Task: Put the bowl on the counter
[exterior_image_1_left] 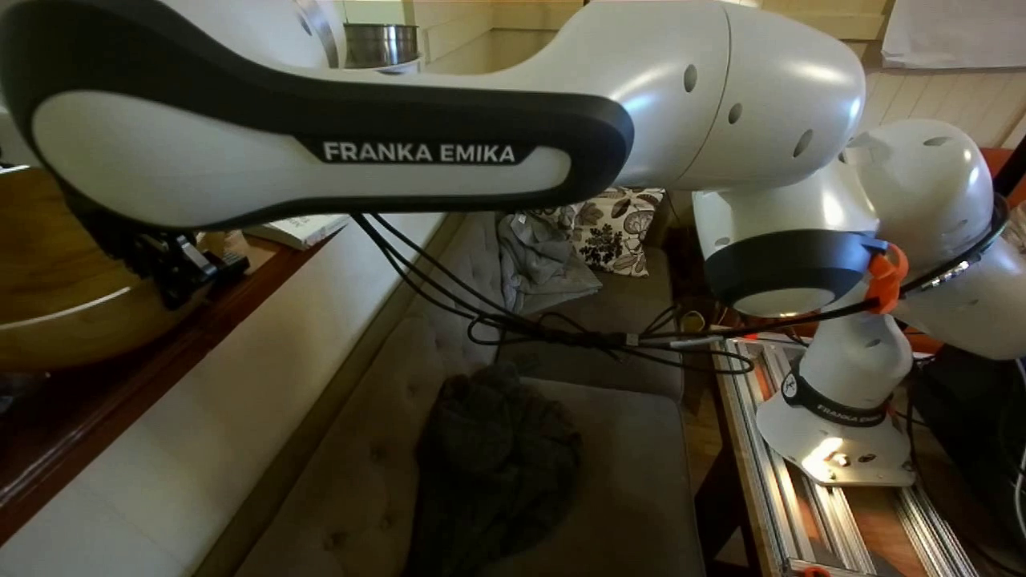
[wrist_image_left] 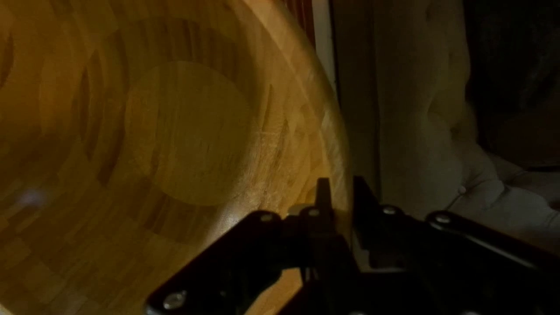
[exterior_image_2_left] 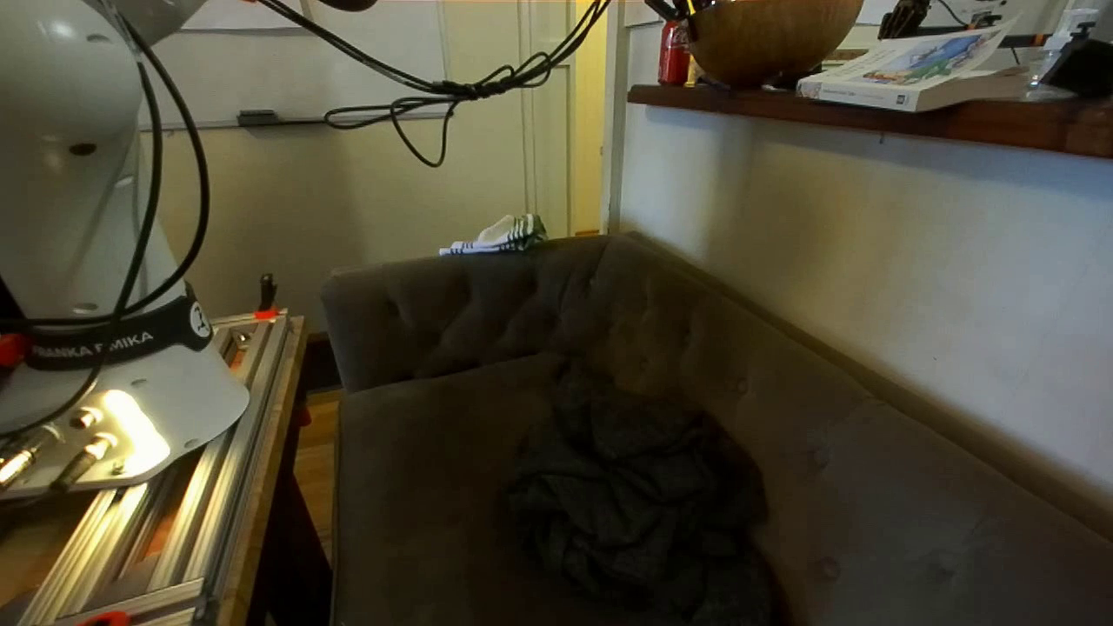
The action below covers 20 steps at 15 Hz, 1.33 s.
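The wide tan wooden bowl (exterior_image_1_left: 60, 280) is at the brown wooden counter (exterior_image_1_left: 88, 433) in both exterior views; it also shows there in an exterior view (exterior_image_2_left: 774, 39) over the counter (exterior_image_2_left: 1043, 126). I cannot tell if its base touches the wood. The bowl's paler inside (wrist_image_left: 188, 131) fills the left of the wrist view. My gripper (wrist_image_left: 339, 188) straddles the rim, one finger inside and one outside, both against the wall. In an exterior view my gripper (exterior_image_1_left: 200, 268) is partly hidden by the arm at the bowl's near side.
A book (exterior_image_2_left: 904, 78) lies on the counter beside the bowl, and a red can (exterior_image_2_left: 672, 54) stands behind it. A metal pot (exterior_image_1_left: 381, 44) is farther along. Below are the grey sofa (exterior_image_1_left: 625, 457) with a dark cloth (exterior_image_1_left: 497, 457) and hanging cables (exterior_image_1_left: 561, 336).
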Each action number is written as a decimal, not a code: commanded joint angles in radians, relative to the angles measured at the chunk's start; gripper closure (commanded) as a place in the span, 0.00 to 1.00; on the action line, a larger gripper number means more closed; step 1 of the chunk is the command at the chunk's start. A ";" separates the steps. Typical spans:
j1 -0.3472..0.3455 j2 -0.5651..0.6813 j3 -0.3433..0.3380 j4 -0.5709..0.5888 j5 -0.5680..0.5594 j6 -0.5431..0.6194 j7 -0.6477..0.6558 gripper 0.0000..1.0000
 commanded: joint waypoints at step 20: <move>-0.027 -0.055 -0.088 0.133 -0.073 -0.118 -0.067 0.00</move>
